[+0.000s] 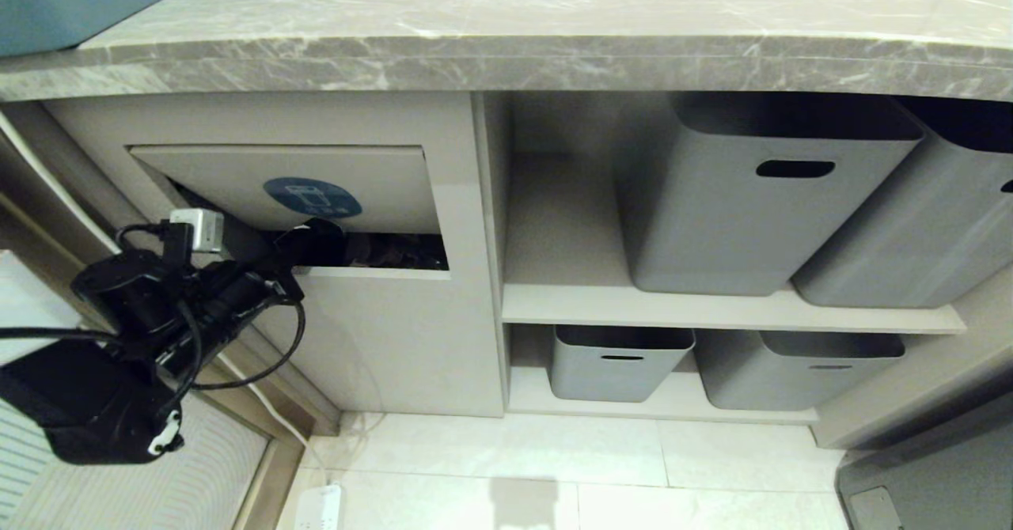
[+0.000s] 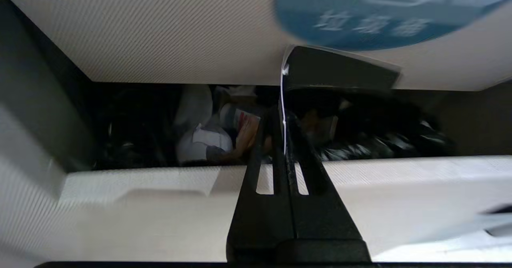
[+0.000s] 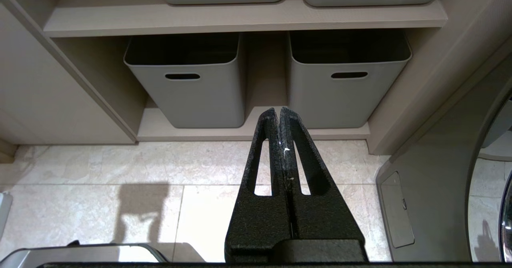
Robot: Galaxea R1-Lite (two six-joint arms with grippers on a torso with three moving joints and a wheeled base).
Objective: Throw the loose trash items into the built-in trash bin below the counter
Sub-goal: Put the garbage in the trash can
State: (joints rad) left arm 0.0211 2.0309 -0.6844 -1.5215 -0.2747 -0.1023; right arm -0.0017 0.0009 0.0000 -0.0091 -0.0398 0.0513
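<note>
Left gripper (image 1: 316,239) is at the mouth of the built-in trash bin (image 1: 372,332) under the counter (image 1: 506,63), its fingers pressed together on a thin black wrapper piece (image 2: 336,70). That piece stands up from the fingertips against the lower edge of the tilted flap (image 1: 237,178), just under the blue sticker (image 1: 312,197). The dark opening lies directly ahead of the fingers, so the drop looks a short push inward. Right gripper (image 3: 280,114) hangs closed and empty over the floor, facing the grey tubs (image 3: 188,84).
</note>
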